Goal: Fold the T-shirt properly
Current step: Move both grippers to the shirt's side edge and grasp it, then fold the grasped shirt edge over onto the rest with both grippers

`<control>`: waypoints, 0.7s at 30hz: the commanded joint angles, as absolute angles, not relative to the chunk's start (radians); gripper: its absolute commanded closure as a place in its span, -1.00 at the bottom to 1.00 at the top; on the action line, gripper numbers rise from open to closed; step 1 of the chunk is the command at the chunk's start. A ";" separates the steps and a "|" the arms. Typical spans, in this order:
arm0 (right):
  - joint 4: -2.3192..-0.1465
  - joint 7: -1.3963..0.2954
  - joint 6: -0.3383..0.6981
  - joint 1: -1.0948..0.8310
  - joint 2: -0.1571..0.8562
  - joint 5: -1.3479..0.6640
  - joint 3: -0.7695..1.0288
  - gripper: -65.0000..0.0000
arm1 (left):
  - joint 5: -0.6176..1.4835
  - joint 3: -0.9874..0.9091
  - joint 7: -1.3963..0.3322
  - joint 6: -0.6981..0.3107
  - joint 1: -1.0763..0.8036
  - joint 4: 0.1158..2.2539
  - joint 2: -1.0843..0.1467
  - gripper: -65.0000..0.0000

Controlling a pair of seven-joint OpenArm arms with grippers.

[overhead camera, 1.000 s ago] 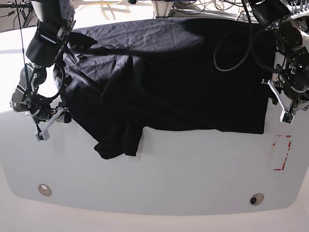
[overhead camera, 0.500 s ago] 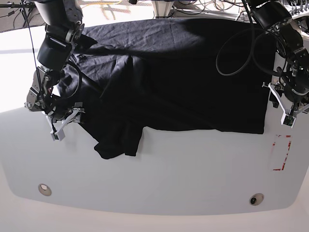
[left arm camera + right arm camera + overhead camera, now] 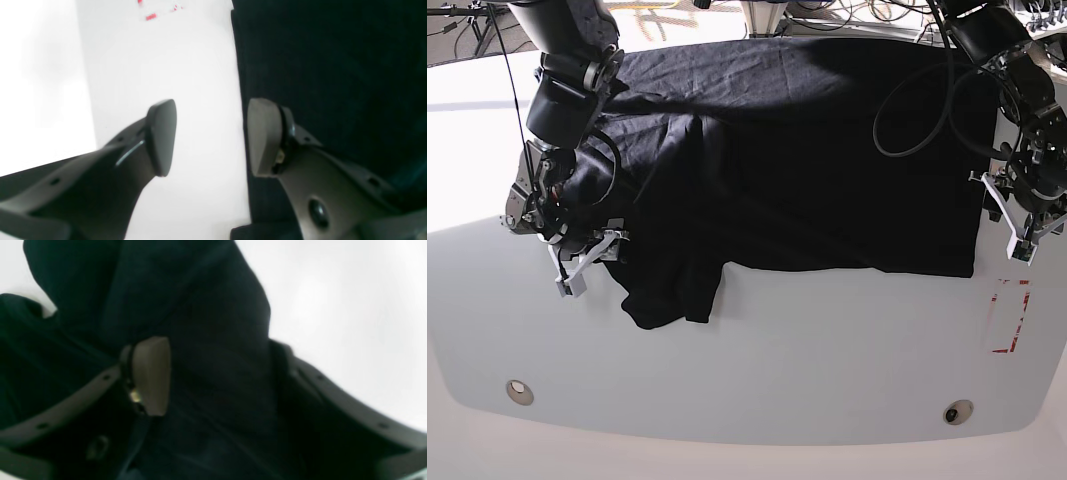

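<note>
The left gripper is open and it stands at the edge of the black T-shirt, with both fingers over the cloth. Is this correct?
Not fully. The left gripper is open at the edge of the T-shirt, but the left wrist view shows only one finger at the cloth's edge. The other finger is over the bare white table.

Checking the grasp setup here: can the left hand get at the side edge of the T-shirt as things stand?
Probably yes. The left hand is open and straddles the T-shirt edge, one finger over the bare white table, one over cloth, with nothing else in between.
</note>
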State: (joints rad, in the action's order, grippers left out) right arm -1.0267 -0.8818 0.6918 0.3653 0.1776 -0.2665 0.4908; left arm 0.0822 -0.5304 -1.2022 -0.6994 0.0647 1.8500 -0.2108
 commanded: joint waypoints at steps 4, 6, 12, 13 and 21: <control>-1.030 -0.868 0.698 0.378 0.185 -0.260 0.490 0.69 | 0.085 -0.532 -1.184 -0.691 0.203 1.658 -0.248 0.03; -1.030 -0.865 0.698 0.378 0.186 -0.260 0.489 0.89 | 0.085 -0.529 -1.184 -0.688 0.246 1.589 -0.260 -0.06; -1.030 -0.865 0.698 0.378 0.191 -0.260 0.489 0.91 | 0.085 -0.533 -1.156 -0.636 0.374 1.379 -0.263 -0.65; -1.030 -0.866 0.698 0.378 0.191 -0.260 0.489 0.91 | 0.085 -0.533 -1.129 -0.598 0.390 1.337 -0.263 -0.71; -1.033 -0.868 0.698 0.377 0.191 -0.260 0.489 0.92 | 0.093 -0.527 -1.026 -0.529 0.455 1.122 -0.282 -0.73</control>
